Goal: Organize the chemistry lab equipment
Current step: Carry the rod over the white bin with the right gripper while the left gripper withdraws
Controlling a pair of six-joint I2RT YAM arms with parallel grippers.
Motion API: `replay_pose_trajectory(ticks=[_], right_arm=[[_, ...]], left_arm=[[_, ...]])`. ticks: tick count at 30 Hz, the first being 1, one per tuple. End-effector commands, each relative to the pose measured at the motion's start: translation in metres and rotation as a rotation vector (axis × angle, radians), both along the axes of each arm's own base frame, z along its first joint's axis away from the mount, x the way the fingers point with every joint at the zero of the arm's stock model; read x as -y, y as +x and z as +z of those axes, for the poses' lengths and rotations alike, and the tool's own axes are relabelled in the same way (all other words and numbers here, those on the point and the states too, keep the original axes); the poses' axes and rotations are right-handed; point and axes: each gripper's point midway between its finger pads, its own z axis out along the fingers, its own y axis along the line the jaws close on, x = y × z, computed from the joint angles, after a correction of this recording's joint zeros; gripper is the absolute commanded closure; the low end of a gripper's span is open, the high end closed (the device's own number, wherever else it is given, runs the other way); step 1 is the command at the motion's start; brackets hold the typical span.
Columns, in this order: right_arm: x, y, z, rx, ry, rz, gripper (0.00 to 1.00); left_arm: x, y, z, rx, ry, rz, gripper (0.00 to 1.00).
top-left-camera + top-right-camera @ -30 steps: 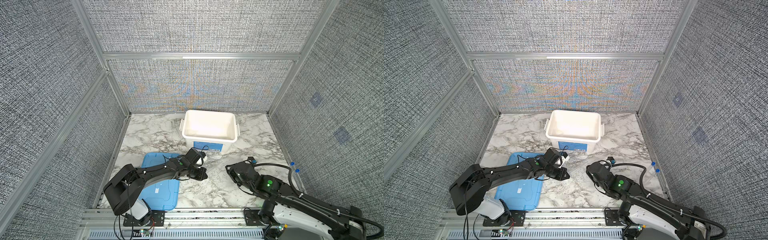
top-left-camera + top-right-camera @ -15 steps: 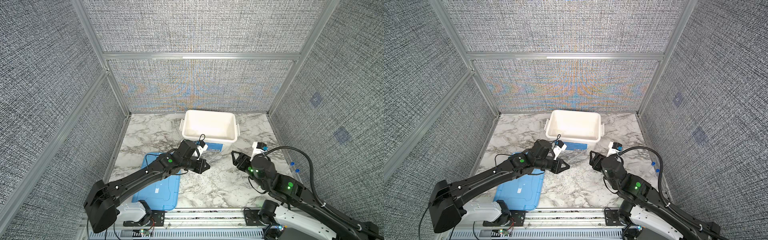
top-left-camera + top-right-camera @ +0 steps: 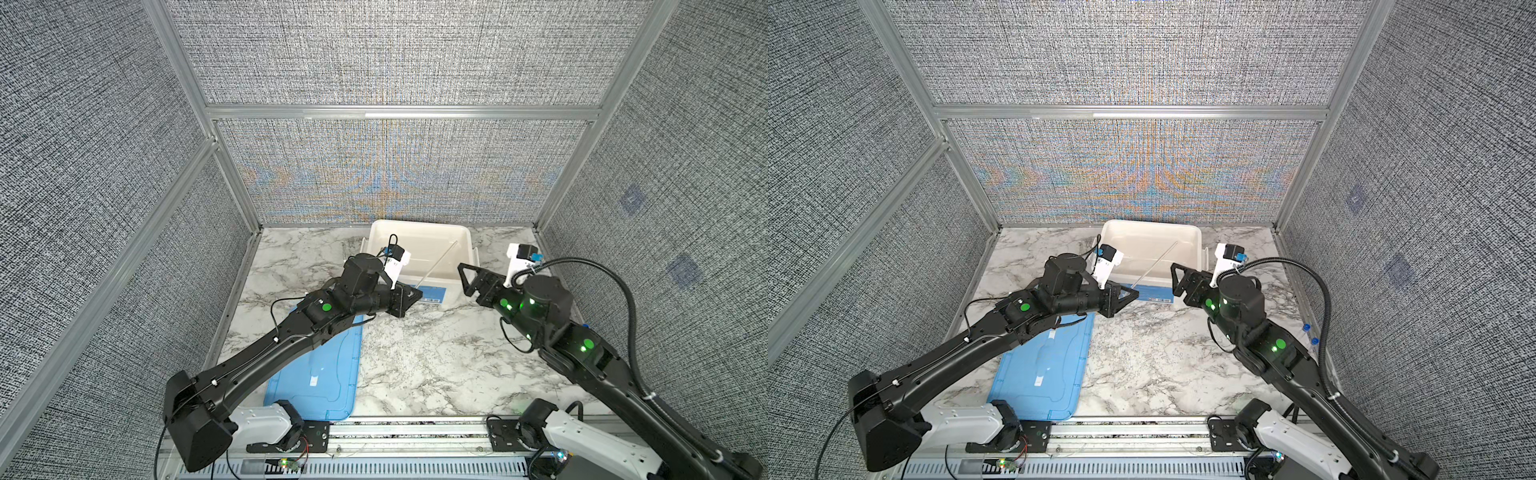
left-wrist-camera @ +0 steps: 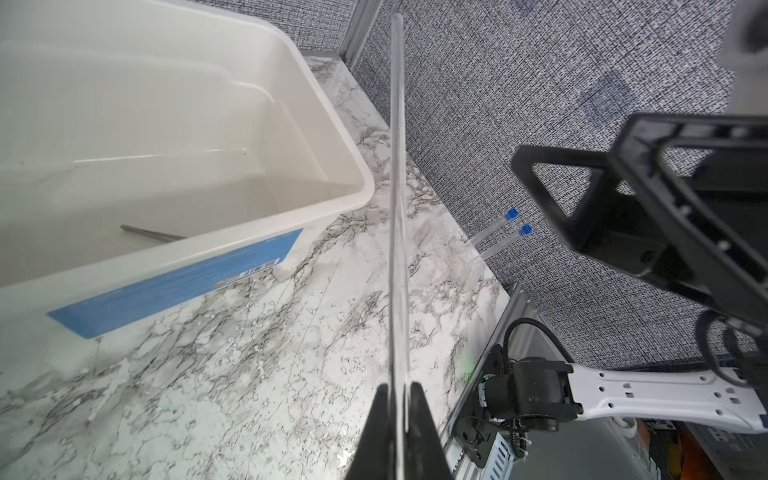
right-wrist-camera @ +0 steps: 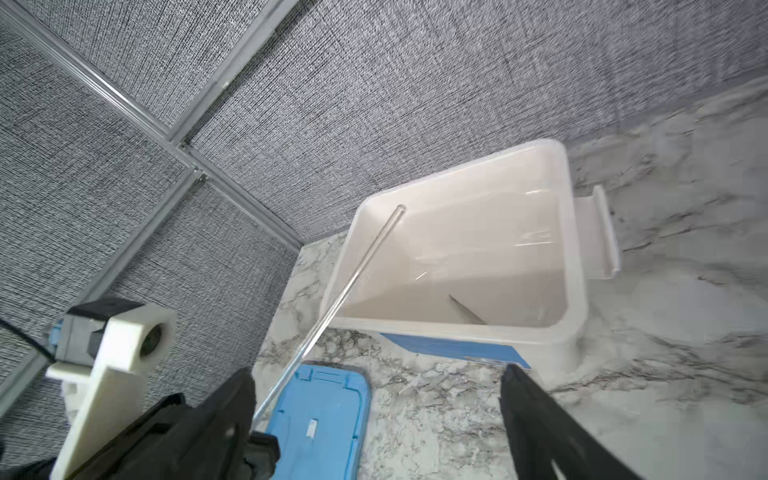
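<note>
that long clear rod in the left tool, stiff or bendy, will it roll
Likely stiff: the rod juts straight though the left tool pinches only one end. Thin and clear, probably glass, so fragile and slippery. Round, so apt to roll.

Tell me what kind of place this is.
Likely a robot test cell, not a working lab: grey woven panels in an aluminium frame box in a marble-pattern tabletop, two arms mount on a front rail, and the left end effector pinches a clear rod.
</note>
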Motion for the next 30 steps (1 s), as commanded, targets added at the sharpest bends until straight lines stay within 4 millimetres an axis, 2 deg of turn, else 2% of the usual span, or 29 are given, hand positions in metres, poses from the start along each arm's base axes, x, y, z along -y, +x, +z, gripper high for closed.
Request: replay_pose_trajectory(ticks=[1, 3, 8, 9, 10, 12, 16, 27, 28, 30], right_arm=[[-0.048, -0.007, 0.038, 0.005, 0.232, 0.303, 0.1], [-0.054, 0.004, 0.039, -0.026, 0.296, 0.337, 0.1], [-0.052, 0.03, 0.025, -0.115, 0.437, 0.34, 0.12], [-0.055, 0.033, 0.028, -0.108, 0.464, 0.358, 0.17], [-0.06, 0.035, 0.016, -0.127, 0.478, 0.378, 0.23], [-0.067, 0.039, 0.013, -0.131, 0.504, 0.412, 0.33], [-0.074, 0.044, 0.013, -0.106, 0.545, 0.45, 0.5], [-0.075, 0.053, -0.002, -0.084, 0.433, 0.4, 0.98], [-0.076, 0.055, -0.003, -0.087, 0.42, 0.397, 0.98], [-0.077, 0.058, -0.005, -0.09, 0.383, 0.395, 1.0]], left_arm=[[0.015, 0.005, 0.028, 0.086, -0.103, -0.051, 1.0], [0.019, 0.009, 0.035, 0.108, -0.144, -0.046, 1.0], [0.026, 0.022, 0.043, 0.138, -0.202, -0.017, 1.0], [0.028, 0.023, 0.042, 0.137, -0.21, -0.019, 1.0], [0.029, 0.024, 0.041, 0.135, -0.218, -0.02, 1.0], [0.031, 0.026, 0.037, 0.123, -0.222, -0.019, 1.0], [0.033, 0.028, 0.031, 0.097, -0.22, -0.022, 1.0], [0.032, 0.038, 0.014, 0.041, -0.212, -0.008, 1.0], [0.03, 0.04, 0.013, 0.033, -0.213, -0.005, 0.98], [0.026, 0.04, 0.008, 0.019, -0.207, 0.003, 0.87]])
